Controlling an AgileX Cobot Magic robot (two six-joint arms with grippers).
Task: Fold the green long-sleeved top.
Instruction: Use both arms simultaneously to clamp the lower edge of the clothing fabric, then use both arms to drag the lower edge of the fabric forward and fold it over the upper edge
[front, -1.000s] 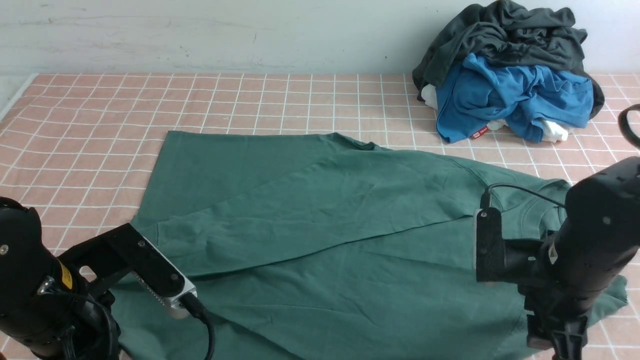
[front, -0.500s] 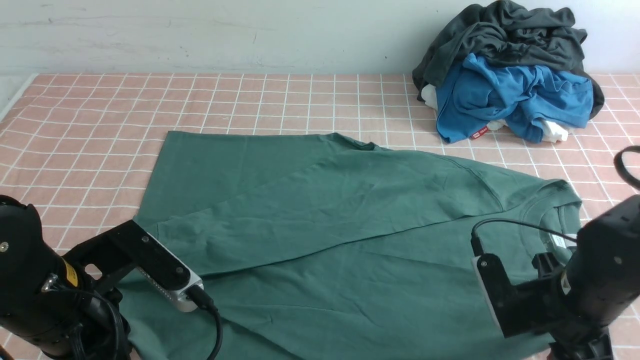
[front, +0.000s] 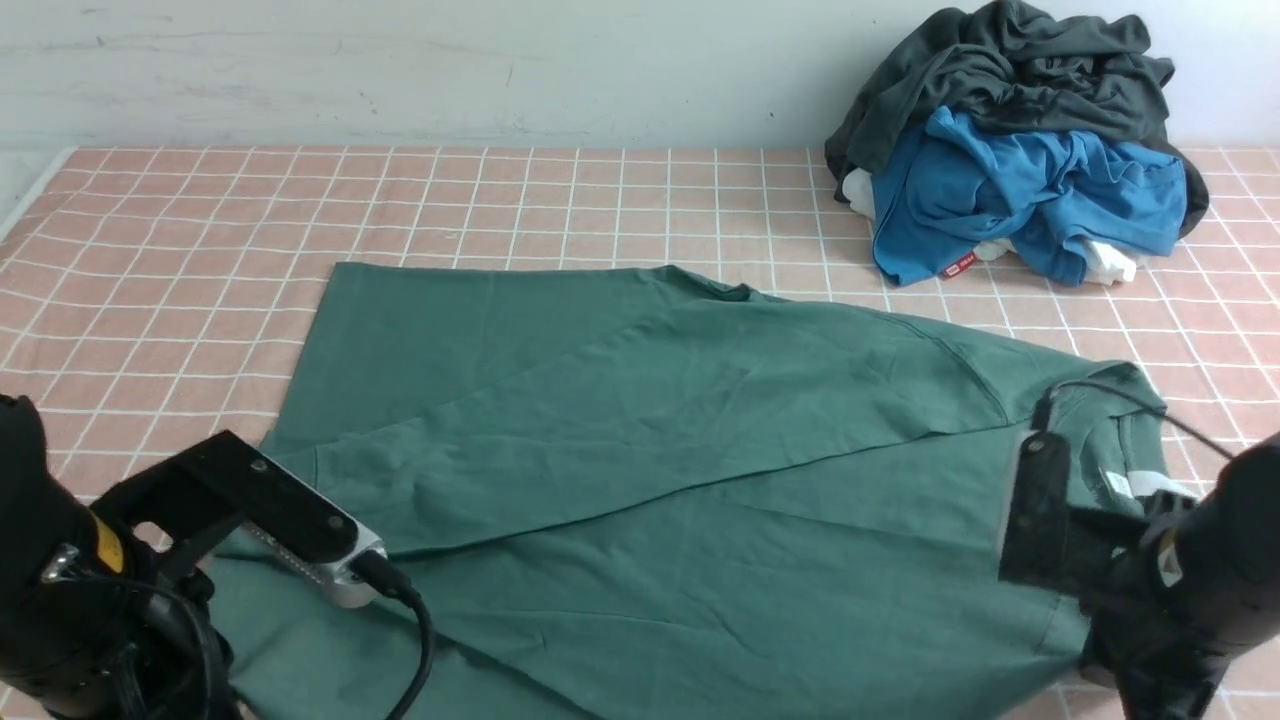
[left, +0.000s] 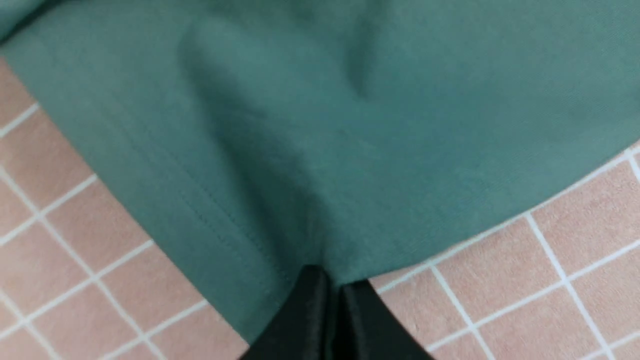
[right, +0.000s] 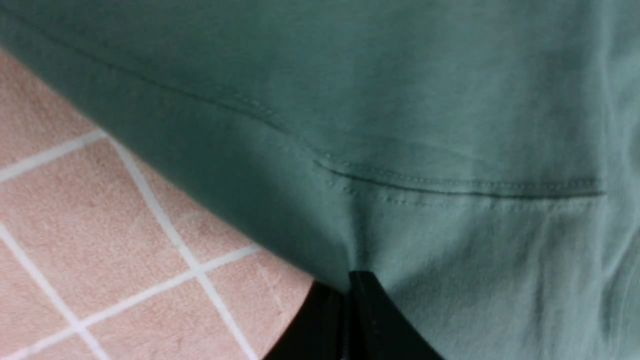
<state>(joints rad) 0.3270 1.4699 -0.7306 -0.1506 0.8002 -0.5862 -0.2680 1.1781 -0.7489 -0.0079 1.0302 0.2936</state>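
- Pink tablecloth with a white grid pattern (front: 200, 230) under everything, plain pale wall (front: 450, 70) behind.
- Far left, near side: black left gripper (left: 332, 295), jaws pinched together on the edge of the top's fabric, by the hem or cuff end; can't tell which of the two. Tips hidden in the front view, seen in the left wrist view.
- Middle: large dark-green cotton long-sleeved top (front: 620, 520), spread across the near half of the table between both arms. Long axis runs roughly left to right, collar end at the right. One sleeve lies over the body on a slant, its lower edge dropping toward the left; a flat layer sticks out at far left.
- Right: crew-neck collar with a white neck label (front: 1118, 484), just beyond the right arm.
- Near right: black right gripper (right: 347, 300), jaws closed on green fabric beside a stitched seam, looks like the shoulder or upper sleeve. Tips out of sight in the front view.
- Far right, back: crumpled dark charcoal garment (front: 1020, 80) piled over a bright blue garment (front: 1030, 190), well apart from the top.
- Key relation: each claw has the near edge, the rest of the top lies ahead, away from the robot. Left arm is nearer the far-from-collar end, right arm nearer the collar.
- Likely next: both lift together and carry the near edge forward over the body. Uneven lift could skew the fold.
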